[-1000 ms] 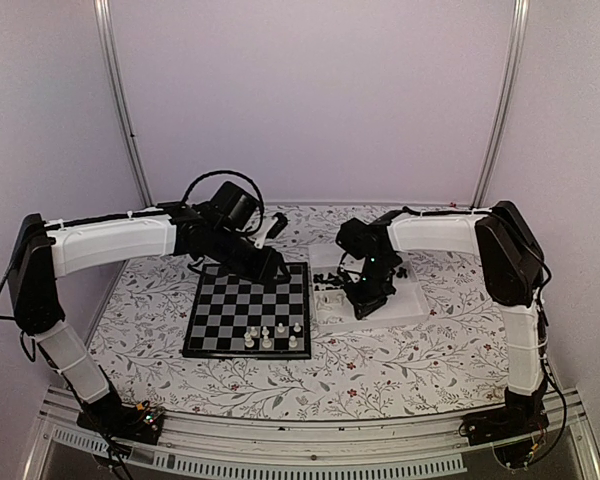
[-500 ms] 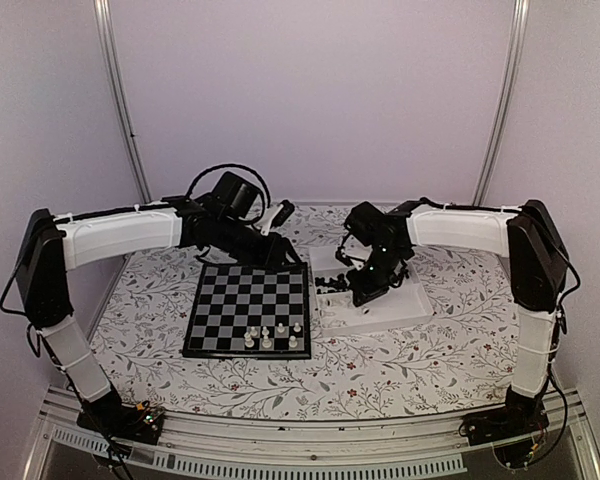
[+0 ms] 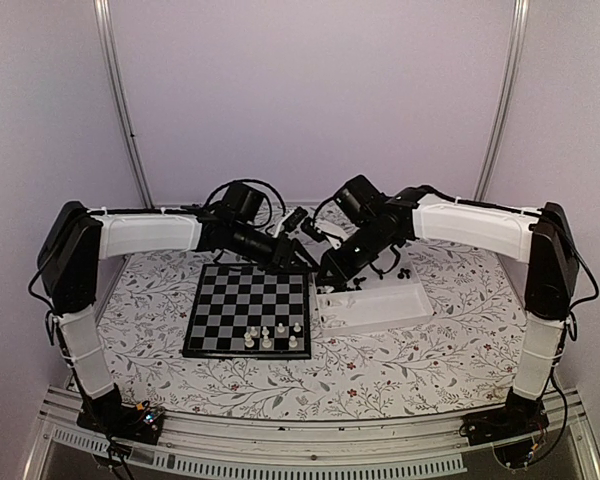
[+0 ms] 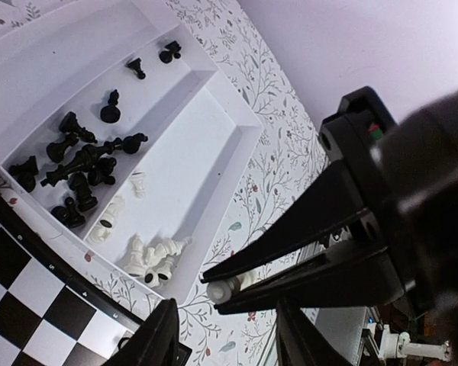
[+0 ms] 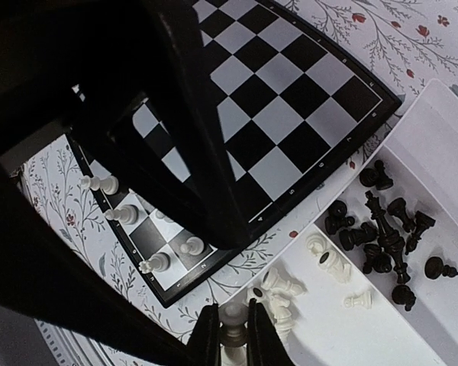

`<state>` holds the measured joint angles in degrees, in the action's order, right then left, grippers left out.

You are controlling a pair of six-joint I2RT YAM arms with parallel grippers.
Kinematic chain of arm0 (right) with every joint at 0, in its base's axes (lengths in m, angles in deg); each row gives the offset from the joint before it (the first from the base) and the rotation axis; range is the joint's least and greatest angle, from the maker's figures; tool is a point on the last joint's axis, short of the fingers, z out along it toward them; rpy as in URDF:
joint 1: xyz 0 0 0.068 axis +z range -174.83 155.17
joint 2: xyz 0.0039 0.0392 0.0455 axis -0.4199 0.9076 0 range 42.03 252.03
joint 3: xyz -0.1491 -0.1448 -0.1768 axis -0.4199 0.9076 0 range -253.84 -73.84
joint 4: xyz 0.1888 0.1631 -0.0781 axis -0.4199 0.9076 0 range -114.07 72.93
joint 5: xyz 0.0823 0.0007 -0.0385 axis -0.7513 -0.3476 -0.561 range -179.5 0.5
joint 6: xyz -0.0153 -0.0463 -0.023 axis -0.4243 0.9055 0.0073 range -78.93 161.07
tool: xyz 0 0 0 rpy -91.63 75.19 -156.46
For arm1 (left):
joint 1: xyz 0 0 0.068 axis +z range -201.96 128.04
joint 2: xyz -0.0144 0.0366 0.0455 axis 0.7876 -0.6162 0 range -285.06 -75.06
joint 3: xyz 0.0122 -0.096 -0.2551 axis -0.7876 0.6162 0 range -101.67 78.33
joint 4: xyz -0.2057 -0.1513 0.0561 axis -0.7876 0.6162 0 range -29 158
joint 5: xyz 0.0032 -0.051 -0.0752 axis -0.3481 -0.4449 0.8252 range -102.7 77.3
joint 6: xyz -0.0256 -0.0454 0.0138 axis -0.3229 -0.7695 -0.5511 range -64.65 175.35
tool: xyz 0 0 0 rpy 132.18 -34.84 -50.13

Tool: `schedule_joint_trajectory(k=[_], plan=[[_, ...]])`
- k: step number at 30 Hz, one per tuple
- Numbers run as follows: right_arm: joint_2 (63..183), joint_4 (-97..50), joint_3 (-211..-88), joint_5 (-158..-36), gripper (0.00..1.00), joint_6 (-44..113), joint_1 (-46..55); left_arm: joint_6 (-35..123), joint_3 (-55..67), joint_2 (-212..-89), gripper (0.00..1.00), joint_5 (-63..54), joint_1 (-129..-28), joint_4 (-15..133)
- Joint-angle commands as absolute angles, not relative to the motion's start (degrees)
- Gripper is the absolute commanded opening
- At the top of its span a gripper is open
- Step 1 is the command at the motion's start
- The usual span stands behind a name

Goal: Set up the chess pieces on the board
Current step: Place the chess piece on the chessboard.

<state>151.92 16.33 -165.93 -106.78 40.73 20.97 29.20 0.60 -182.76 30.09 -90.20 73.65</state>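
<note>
floral worktop [image 3: 400, 360] under plain lilac walls, board [image 3: 242, 300] left of centre, white tray [image 3: 400, 310] just beside its right edge.

early days, judging by the layout: only a handful of white men [image 3: 270, 336] standing on the board, bunched in the near right corner. no black on the squares anywhere in view. most of the set waiting in the tray: black pieces [image 4: 84, 164] heaped in one compartment, loose white ones [image 4: 153, 255] lying tumbled in the other. so plenty left, likely the rest of white and all of black.

right pincer [image 5: 231, 320]: closed tight on one white piece [image 4: 223, 290], held up over the strip of worktop between tray and board.

left pincer [image 4: 225, 335]: about half open, nothing between the fingers, hanging near the tray's far end, close to the right one.

hard to read: type of the held piece, too small and half covered by the fingers. far right corner of the board masked by both arms from above, and a big slice blocked by a dark arm in the right wrist view. exact count on the board not certain.
</note>
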Motion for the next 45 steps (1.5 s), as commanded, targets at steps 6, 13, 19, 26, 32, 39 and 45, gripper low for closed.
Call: schedule_joint_trajectory(k=[6, 13, 19, 26, 32, 39, 45], plan=[[146.56, 6.94, -163.93, -113.53, 0.00, 41.33, 21.05, 25.19, 5.40, -180.91, 0.46, 36.97, -88.22, 62.73], [141.82, -3.73, -158.05, -116.82, 0.00, 39.85, 21.06, 23.80, 12.22, -173.31, 0.46, 33.76, -84.95, 56.68], [142.88, -8.90, -160.52, -118.94, 0.00, 36.85, 21.40, 27.37, 18.37, -164.91, 0.49, 34.77, -83.87, 52.64], [143.53, -14.17, -164.71, -119.84, 0.00, 31.88, 21.32, 25.21, 27.77, -157.43, 0.51, 31.78, -84.73, 38.65], [143.51, -16.51, -166.37, -123.02, 0.00, 30.67, 21.34, 26.39, 24.26, -159.84, 0.52, 31.48, -86.35, 36.58], [143.12, -17.26, -165.76, -124.17, 0.00, 29.54, 21.32, 26.44, 21.25, -162.68, 0.51, 33.35, -88.17, 34.16], [142.19, -18.21, -164.14, -124.35, 0.00, 28.56, 21.35, 25.00, 20.63, -164.06, 0.40, 34.61, -88.88, 31.10]])
